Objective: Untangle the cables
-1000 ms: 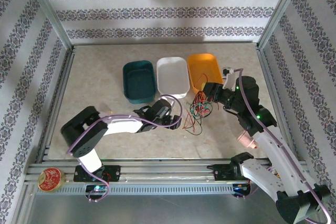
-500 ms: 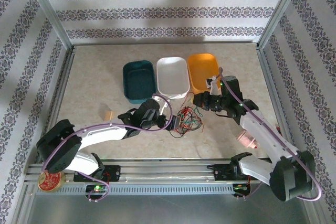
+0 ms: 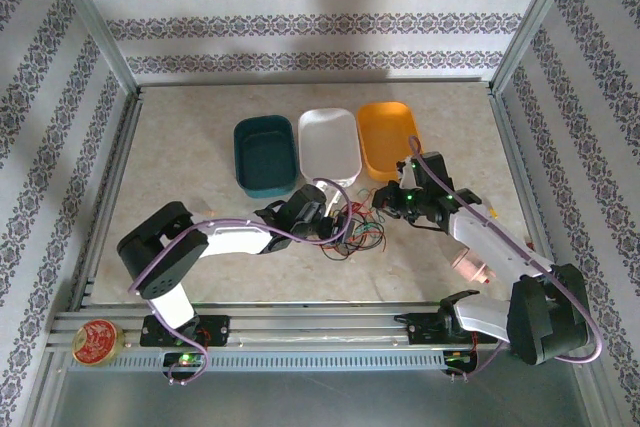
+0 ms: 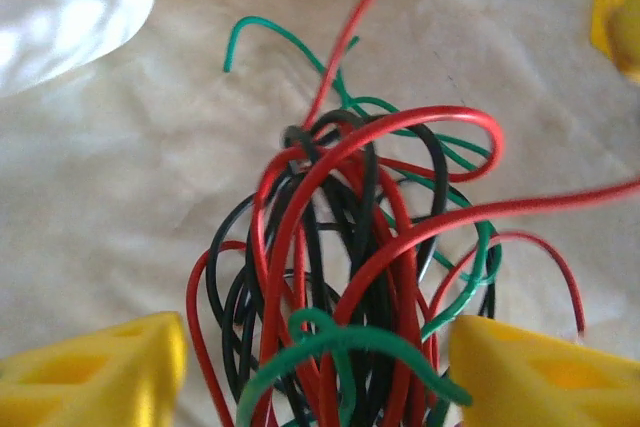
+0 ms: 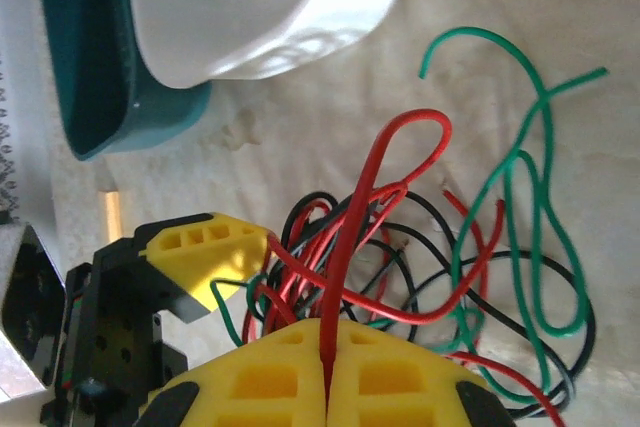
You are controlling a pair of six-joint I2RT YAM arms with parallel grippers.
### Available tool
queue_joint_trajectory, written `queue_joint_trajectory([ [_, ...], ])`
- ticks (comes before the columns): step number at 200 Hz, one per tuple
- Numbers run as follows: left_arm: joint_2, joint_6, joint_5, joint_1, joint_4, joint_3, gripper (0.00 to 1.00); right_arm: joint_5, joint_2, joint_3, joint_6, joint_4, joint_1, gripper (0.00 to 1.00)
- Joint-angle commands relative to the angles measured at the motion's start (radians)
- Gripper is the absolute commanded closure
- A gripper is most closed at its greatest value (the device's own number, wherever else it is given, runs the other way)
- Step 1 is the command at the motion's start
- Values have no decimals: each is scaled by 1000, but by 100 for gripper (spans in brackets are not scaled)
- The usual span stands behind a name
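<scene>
Right claw (image 5: 328,339) pinches red cable (image 5: 358,209); left claw (image 4: 315,359) wide astride cables (image 4: 335,197), apparently outside trays (image 3: 330,143).

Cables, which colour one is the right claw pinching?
A red cable: it rises straight out of the shut right claw and loops over. Green ones and black ones aren't in it.
</scene>
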Motion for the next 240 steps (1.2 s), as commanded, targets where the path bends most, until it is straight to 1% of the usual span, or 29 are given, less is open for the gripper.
queue_joint_trajectory([
  [1,41,-18,-49,3,67,16,49,71,-41,-25,29,-20,12,100],
  [22,67,-29,-70,4,48,15,64,198,-139,-41,64,-24,7,100],
  [31,68,-32,-69,3,48,5,69,267,-197,-42,73,-33,1,100],
  [44,62,-33,-69,4,52,-17,69,382,-279,-41,85,-50,-12,100],
  [59,45,-34,-82,6,47,-43,66,485,-356,-28,87,-77,-34,100],
  [78,26,-32,-92,12,40,-76,62,545,-403,5,82,-113,-73,100],
  [99,16,-30,-99,19,26,-104,62,595,-432,46,54,-133,-97,100],
  [110,12,-28,-104,22,23,-119,63,603,-435,73,27,-132,-106,100],
  [119,9,-26,-107,25,23,-130,66,606,-431,102,2,-135,-111,100],
  [124,9,-27,-109,26,23,-136,69,610,-429,118,-11,-138,-111,100],
  [140,6,-30,-111,30,29,-156,85,637,-423,164,-39,-155,-116,100],
  [154,-3,-32,-117,33,32,-174,92,661,-423,195,-51,-166,-124,100],
  [166,-15,-40,-127,35,35,-194,100,680,-419,219,-61,-177,-134,100],
  [180,-35,-47,-137,36,42,-213,100,659,-406,247,-77,-177,-148,100],
  [200,-62,-47,-136,38,42,-230,100,576,-381,273,-83,-164,-147,100],
  [221,-98,-42,-130,39,23,-241,100,506,-362,274,-82,-160,-147,100],
  [240,-173,-36,-130,39,-1,-257,100,481,-360,248,-74,-170,-147,100],
])
